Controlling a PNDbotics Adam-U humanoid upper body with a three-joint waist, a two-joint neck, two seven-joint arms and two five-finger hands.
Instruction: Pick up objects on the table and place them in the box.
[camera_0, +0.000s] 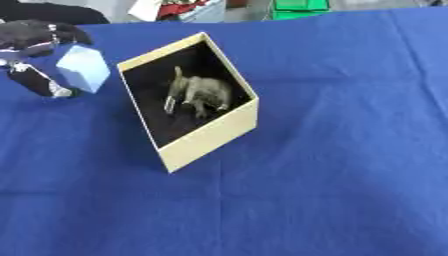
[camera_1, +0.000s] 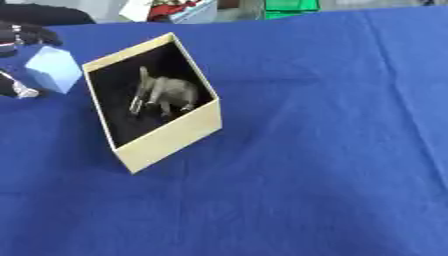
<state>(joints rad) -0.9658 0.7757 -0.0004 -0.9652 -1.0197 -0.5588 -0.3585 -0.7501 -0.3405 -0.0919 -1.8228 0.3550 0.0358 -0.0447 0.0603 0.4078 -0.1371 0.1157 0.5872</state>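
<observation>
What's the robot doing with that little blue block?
The robot's left hand is holding a pale blue block just left of a cream box on the blue table. A small grey toy animal already lies inside the box. The block looks to be next in. The right hand is out of sight.

the left hand (camera_0: 35, 45), left of the box (camera_0: 210, 137), is cut off by the picture's edge, so its arm stays out of view. the grey-brown thing (camera_0: 203, 91) inside the box is a small toy animal. clutter beyond the box is cropped.
</observation>
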